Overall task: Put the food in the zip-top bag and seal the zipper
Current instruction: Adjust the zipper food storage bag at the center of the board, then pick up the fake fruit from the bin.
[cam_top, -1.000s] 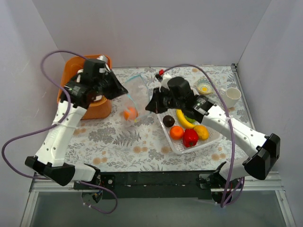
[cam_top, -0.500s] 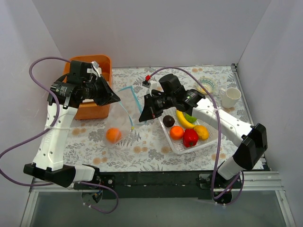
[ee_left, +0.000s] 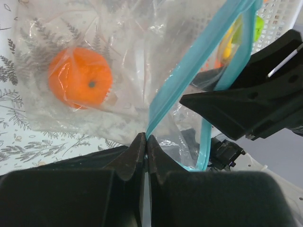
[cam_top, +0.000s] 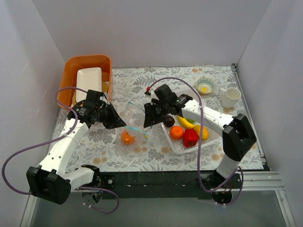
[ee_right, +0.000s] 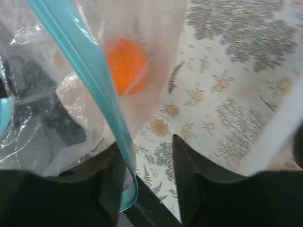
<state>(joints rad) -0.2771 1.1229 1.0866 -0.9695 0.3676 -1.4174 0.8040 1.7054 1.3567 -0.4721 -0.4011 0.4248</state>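
Left end effector (ee_left: 146, 139) clamped on zipper (ee_left: 197, 60). Right end effector (ee_right: 146, 145) fingers apart, strip loose in gap. Remaining food (cam_top: 191, 137) lies in basket (cam_top: 181, 150), right of zip-top bag (cam_top: 132, 120). Right arm nearer.

Orange (cam_top: 127, 137) lies in the zip-top bag (cam_top: 135, 116), between left gripper (ee_left: 146, 142) and right gripper (ee_right: 144, 146); basket (cam_top: 177, 147) sits to the right.

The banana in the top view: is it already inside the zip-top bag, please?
No, the banana lies in the white basket, outside the zip-top bag.
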